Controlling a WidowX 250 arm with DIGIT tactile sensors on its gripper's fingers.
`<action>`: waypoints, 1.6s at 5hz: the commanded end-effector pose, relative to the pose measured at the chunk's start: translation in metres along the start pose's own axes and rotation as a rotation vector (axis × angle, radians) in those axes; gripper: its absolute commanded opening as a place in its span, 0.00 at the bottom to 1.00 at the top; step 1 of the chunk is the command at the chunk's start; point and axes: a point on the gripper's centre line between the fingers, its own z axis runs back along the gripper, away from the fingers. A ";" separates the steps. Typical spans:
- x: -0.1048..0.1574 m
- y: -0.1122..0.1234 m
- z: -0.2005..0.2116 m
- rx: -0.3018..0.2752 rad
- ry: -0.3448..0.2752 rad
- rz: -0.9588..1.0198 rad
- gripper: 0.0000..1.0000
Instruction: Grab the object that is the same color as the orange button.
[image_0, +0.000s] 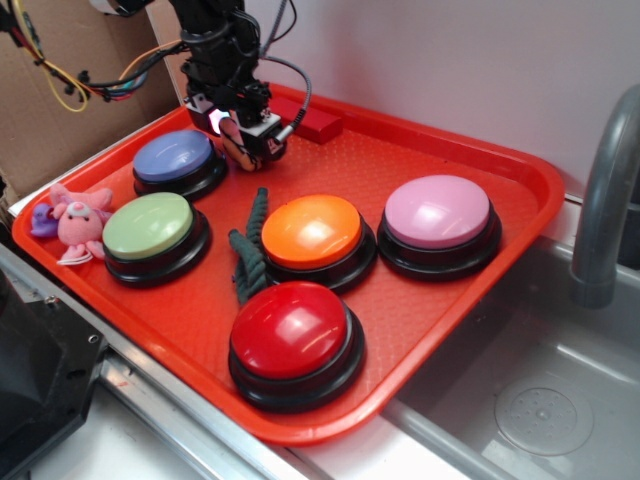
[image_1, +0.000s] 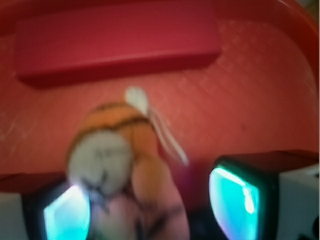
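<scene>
Now | hand (image_0: 243, 143) hovering at tray's (image_0: 420, 150) far edge | tiger (image_1: 117, 150) lying between fingers (image_1: 235, 195), leaning left | not gripped yet

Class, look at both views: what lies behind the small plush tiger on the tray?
Behind the tiger lies a red block near the tray's back rim. The gripper covers most of the tiger from outside.

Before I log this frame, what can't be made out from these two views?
- Fine detail on the orange plush tiger: wrist view is blurred; in the exterior view the gripper covers the toy, so it is uncertain.
- Red block: partly hidden behind the gripper, exterior view.
- Purple item beside the pink plush: too small to identify.
- Faucet: cut off by the right edge.
</scene>
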 end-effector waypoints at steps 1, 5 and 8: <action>0.012 0.002 -0.002 0.000 -0.019 -0.023 0.40; -0.011 -0.015 0.083 0.025 0.055 0.104 0.00; -0.052 -0.078 0.148 0.031 0.112 0.157 0.00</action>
